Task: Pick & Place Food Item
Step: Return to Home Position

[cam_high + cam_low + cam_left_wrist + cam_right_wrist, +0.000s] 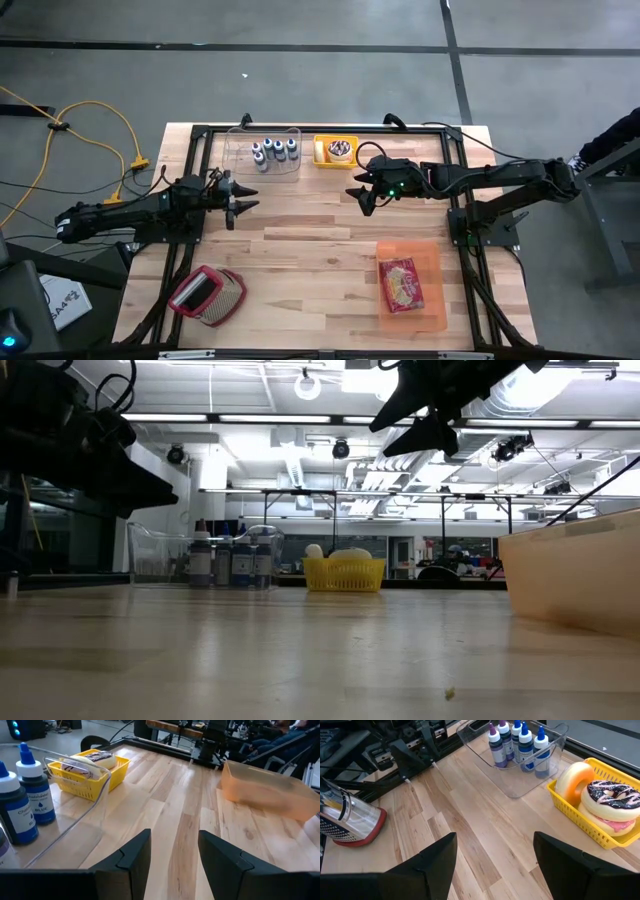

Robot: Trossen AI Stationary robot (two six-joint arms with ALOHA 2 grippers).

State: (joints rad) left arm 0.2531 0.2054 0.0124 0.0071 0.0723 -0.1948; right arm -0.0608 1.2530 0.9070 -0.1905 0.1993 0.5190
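A yellow basket (335, 150) at the table's far edge holds doughnuts: one chocolate-iced (612, 795), one pale ring (572, 780) leaning on the basket's wall. A red food packet (402, 283) lies flat in an orange tray (410, 245) at the near right. My right gripper (358, 200) hangs open above mid-table, a little near-right of the basket (580, 820), with nothing between its fingers (495, 845). My left gripper (243, 202) stands open and low at the table's left, pointing toward the right edge, and is empty in its own wrist view (175, 840).
A clear bin (265, 152) with several dropper bottles (517, 742) stands left of the basket. A red-rimmed mesh object (208, 295) lies at the near left. Bare wood lies between the two grippers (300, 215). A black frame runs along the table's edges.
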